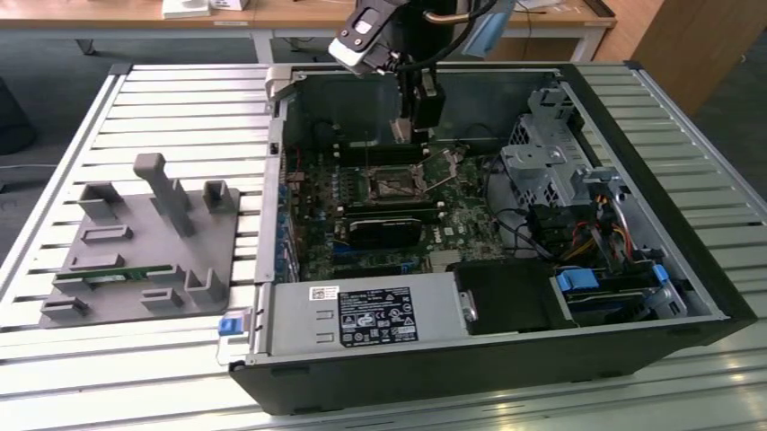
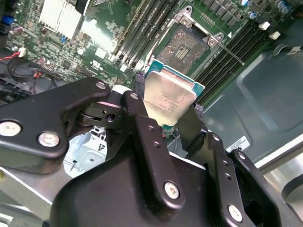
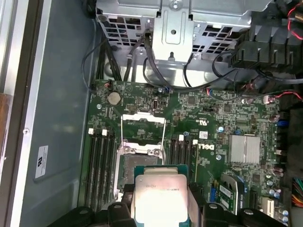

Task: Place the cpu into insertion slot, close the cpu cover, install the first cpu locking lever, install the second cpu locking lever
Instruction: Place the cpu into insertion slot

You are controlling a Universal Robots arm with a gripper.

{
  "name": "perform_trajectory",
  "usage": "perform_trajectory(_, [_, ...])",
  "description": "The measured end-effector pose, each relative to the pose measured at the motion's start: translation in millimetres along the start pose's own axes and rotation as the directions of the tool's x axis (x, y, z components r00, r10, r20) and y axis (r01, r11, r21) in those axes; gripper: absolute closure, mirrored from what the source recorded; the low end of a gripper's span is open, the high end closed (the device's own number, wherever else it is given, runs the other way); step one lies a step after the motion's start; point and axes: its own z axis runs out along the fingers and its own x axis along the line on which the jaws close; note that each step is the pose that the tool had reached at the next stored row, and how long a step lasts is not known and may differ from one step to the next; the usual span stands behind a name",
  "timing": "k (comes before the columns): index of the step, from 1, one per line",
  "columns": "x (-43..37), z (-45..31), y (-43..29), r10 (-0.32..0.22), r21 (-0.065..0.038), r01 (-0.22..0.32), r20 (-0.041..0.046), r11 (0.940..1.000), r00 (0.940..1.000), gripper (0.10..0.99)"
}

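Observation:
In both wrist views my gripper (image 2: 163,116) (image 3: 160,210) is shut on the cpu (image 2: 168,97) (image 3: 158,194), a small square chip with a dull silver-tan top and a green edge. Its black fingers (image 2: 137,111) press on two opposite sides of the chip. The chip hangs above the motherboard, close to the insertion slot (image 2: 182,47) (image 3: 131,163), whose dark contact field is bare. The cpu cover (image 3: 143,124) stands folded back beyond the slot. A thin lever (image 2: 232,49) sticks out beside the socket. In the exterior view the gripper (image 1: 408,133) hangs inside the open case over the socket (image 1: 393,184).
Memory slots (image 3: 102,161) flank the socket on both sides. A black heatsink block (image 1: 383,229), a power supply (image 1: 359,314) and a metal drive cage (image 1: 551,162) with cables crowd the case. A grey fixture (image 1: 144,242) sits on the slatted table at the exterior view's left.

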Motion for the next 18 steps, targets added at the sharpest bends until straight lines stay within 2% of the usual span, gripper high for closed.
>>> perform_trajectory(6, [0.5,10.6,-1.0,0.000,-0.005,0.000,0.0011,1.0000,1.0000,0.557])
perform_trajectory(18, [6.8,28.5,-2.4,0.033,-0.005,-0.033,0.0041,0.9994,0.9994,0.557])
